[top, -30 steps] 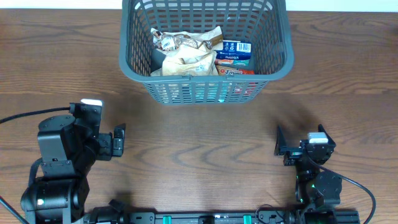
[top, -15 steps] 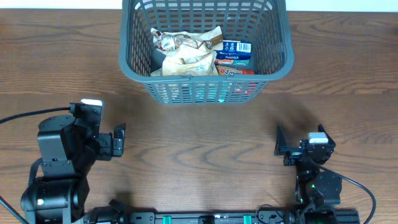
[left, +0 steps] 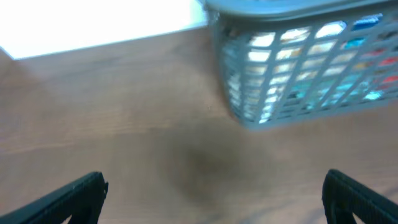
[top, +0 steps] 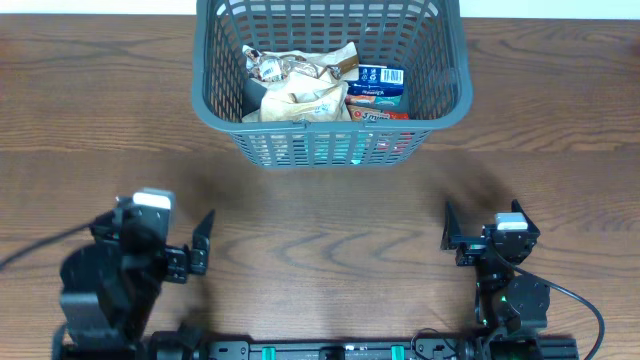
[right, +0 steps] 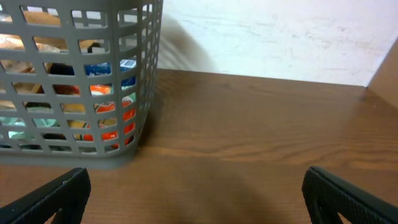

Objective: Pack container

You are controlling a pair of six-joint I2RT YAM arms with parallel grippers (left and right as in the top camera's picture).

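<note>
The container (top: pixel 214 100), a large dark grey lattice basket, stands at the far middle of the table. Inside it lie crinkled snack bags (top: pixel 300 85), a blue box (top: pixel 380 78) and a red pack (top: pixel 378 113). My left gripper (top: pixel 202 243) hovers open at the near left, well short of the basket, with nothing between its fingers. In the blurred left wrist view the gripper (left: pixel 214 196) shows bare wood between its tips, and the container (left: pixel 298 93) sits up to the right. My right gripper (top: pixel 487 224) stands open and empty at the near right. Its wrist view (right: pixel 199 196) has the container (right: pixel 74 152) at the left.
Brown wooden tabletop (top: pixel 330 220) stretches between the basket and both arms. A white wall (right: pixel 280 37) runs behind the table's far edge. A black rail (top: pixel 330 350) with both arm bases lies along the near edge.
The left arm has swung down toward the near edge, and its gripper has turned more toward the basket, still open. The right arm and the basket have not moved.
</note>
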